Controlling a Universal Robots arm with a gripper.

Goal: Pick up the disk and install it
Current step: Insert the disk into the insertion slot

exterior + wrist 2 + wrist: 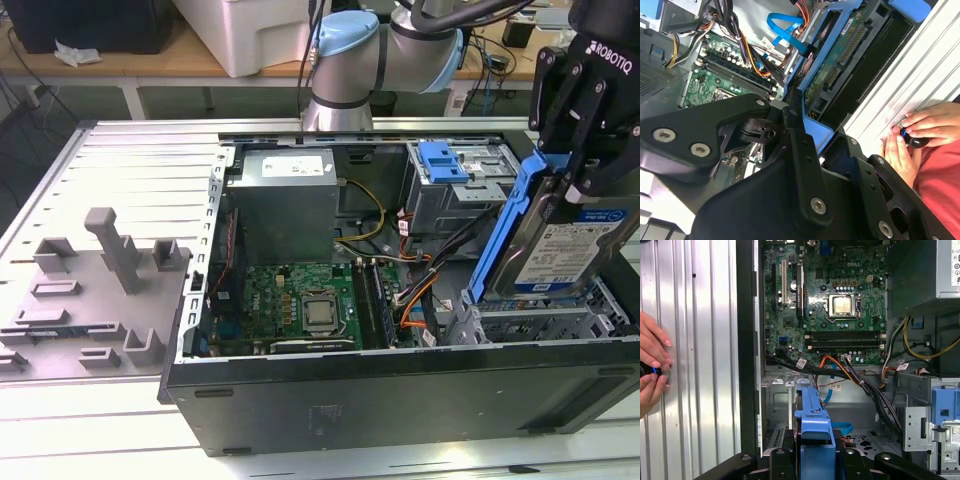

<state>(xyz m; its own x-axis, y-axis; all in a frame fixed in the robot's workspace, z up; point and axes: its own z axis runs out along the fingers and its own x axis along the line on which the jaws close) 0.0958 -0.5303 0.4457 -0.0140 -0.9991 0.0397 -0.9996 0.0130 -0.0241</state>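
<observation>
Gripper: your gripper (pixel 572 180) was clenched on the disk (pixel 575 250) by its blue bracket (pixel 505 235), at three o'clock in the exterior view.
Disk: held on edge and tilted over the metal bay (pixel 545 322), likely to slide in.
Case: the open computer case (pixel 400 395) held a circuit board (pixel 300 300), power supply (pixel 285 195) and cables (pixel 415 300).
</observation>
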